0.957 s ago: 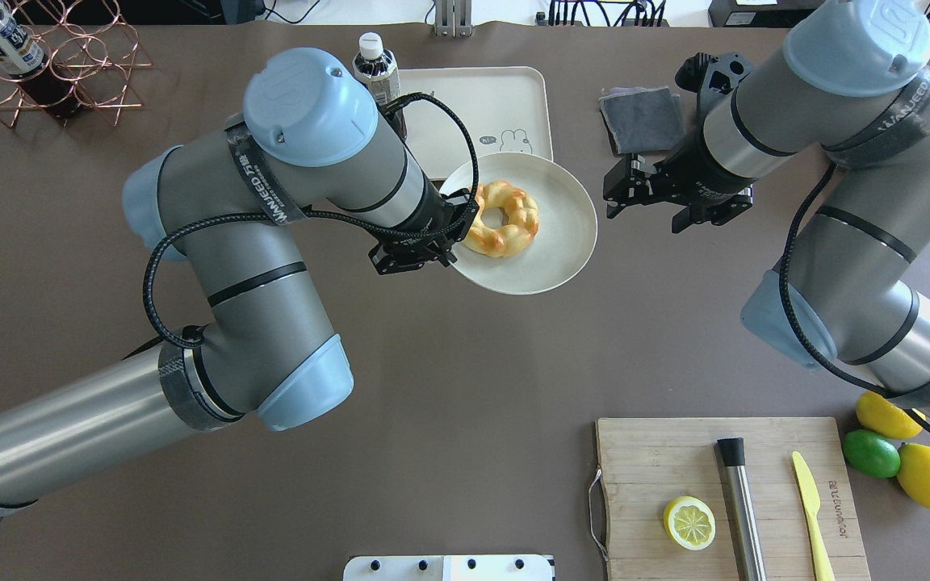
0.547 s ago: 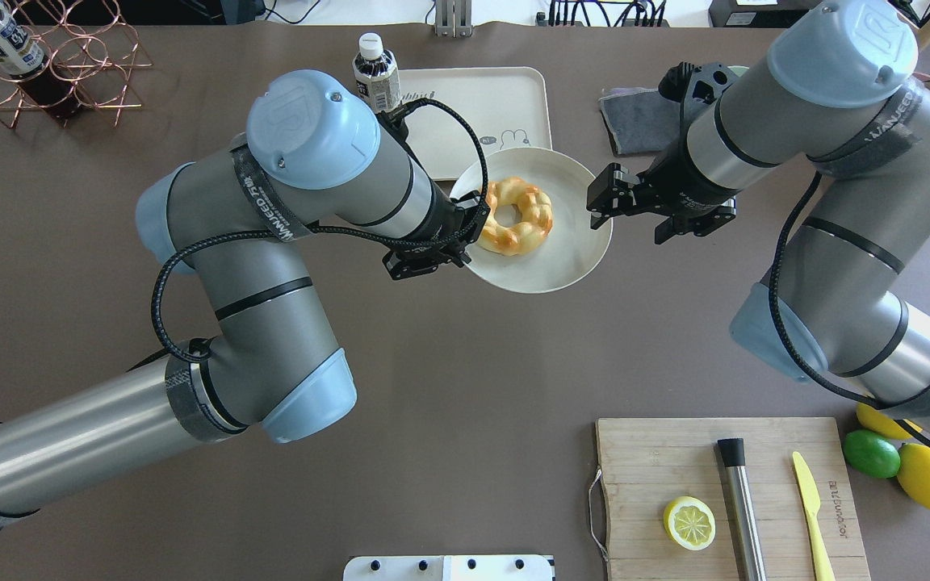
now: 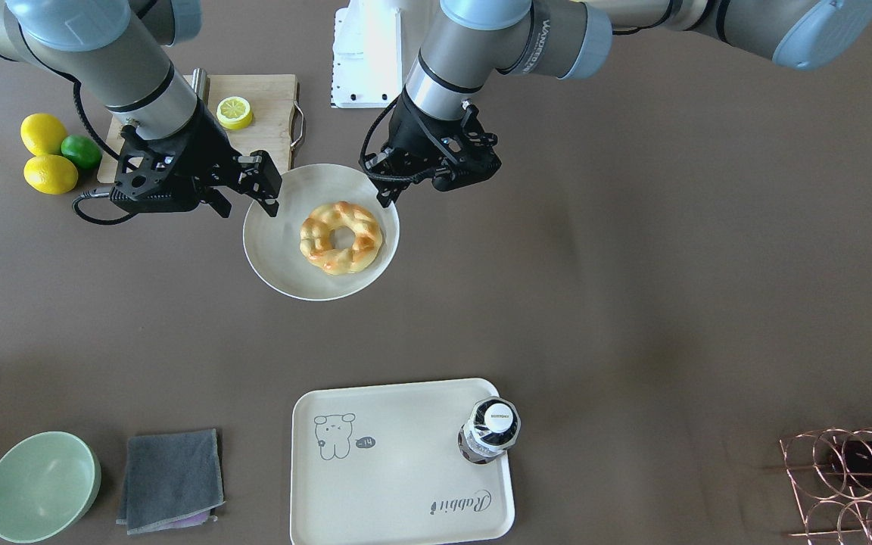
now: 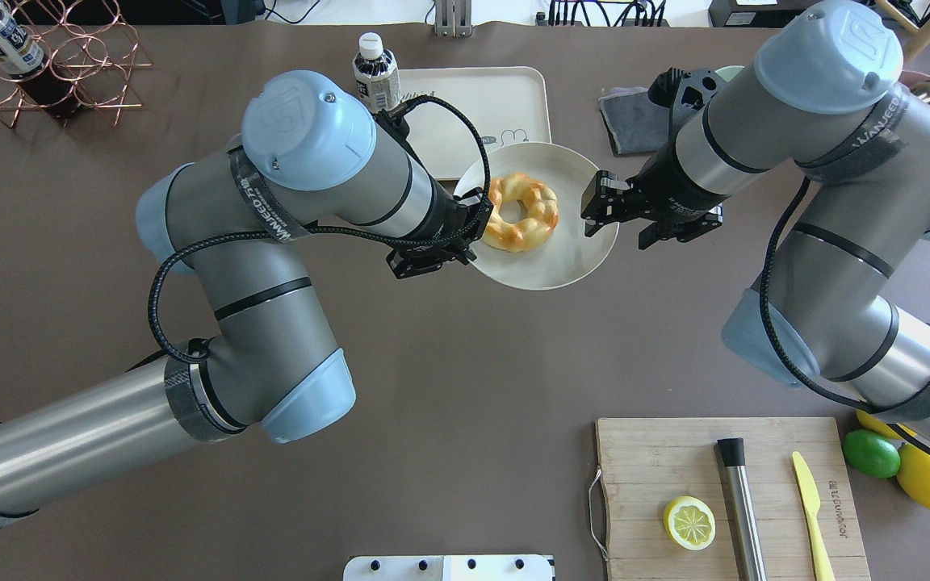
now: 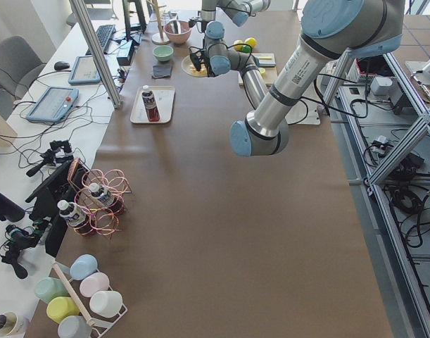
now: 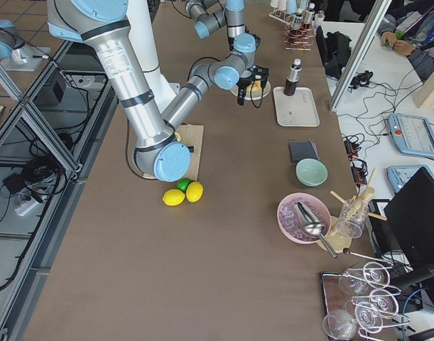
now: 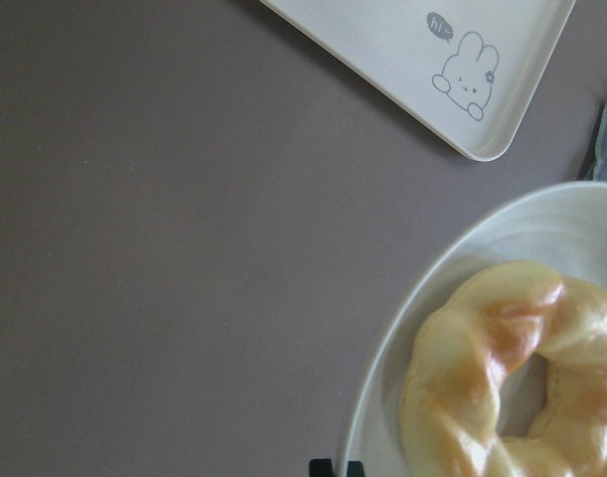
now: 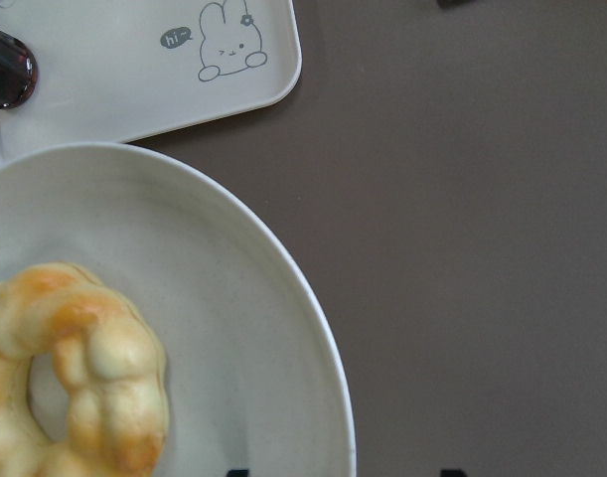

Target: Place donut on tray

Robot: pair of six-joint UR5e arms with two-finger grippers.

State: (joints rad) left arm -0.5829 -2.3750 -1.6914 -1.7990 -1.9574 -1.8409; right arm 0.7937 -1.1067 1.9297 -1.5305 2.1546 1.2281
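The golden twisted donut (image 4: 521, 212) lies on a round off-white plate (image 4: 570, 258), also in the front view (image 3: 341, 236). My left gripper (image 4: 467, 236) is shut on the plate's left rim; its closed fingertips (image 7: 335, 467) show in the left wrist view. My right gripper (image 4: 620, 222) is open at the plate's right rim, with one finger over the plate and one outside it. The cream rabbit tray (image 4: 497, 105) lies on the table beyond the plate, with a bottle (image 3: 490, 431) standing on it.
A wooden cutting board (image 4: 675, 452) with a lemon half (image 4: 689, 522), a knife and a steel rod lies at the near right, with lemons and a lime (image 4: 871, 453) beside it. A grey cloth (image 4: 634, 121) and a green bowl (image 3: 41, 484) lie near the tray. A copper wire rack (image 4: 69, 56) stands far left.
My left gripper has carried the plate with the donut a little to the right. My right gripper has moved left up to the plate's right rim.
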